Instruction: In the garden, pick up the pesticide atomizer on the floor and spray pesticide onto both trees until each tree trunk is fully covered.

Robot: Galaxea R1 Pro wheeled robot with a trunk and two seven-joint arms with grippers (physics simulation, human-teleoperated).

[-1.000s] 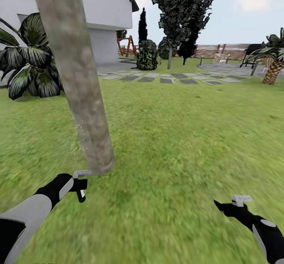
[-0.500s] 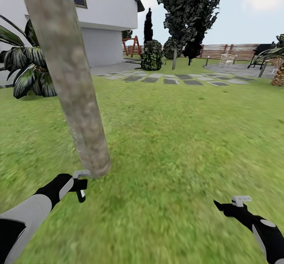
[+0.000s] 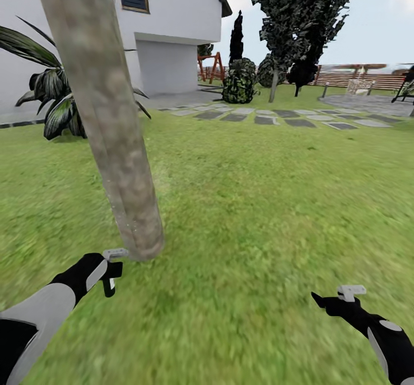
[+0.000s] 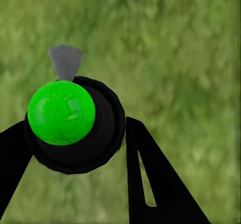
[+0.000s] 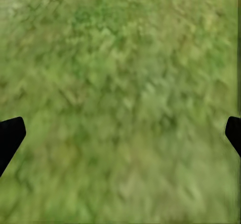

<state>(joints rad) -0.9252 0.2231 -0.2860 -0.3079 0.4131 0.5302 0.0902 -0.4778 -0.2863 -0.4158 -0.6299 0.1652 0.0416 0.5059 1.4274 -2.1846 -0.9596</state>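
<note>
Now, by item:
Left gripper (image 4: 75,133): jaws clamped on the pesticide atomizer (image 3: 112,270), low over the grass (image 3: 259,201).
Atomizer: grey trigger head just beside the base of the tree trunk (image 3: 109,114); green spot (image 4: 61,112) faces the left wrist camera.
Right gripper (image 3: 322,301): jaws wide apart, nothing between them, above bare lawn.
Second tree (image 3: 299,22): far off, near the fence (image 3: 368,79).
House (image 3: 167,22): behind the trunk.

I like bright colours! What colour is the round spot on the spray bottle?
Bright green, on the black spray bottle held in the left gripper; clearest in the left wrist view.
</note>
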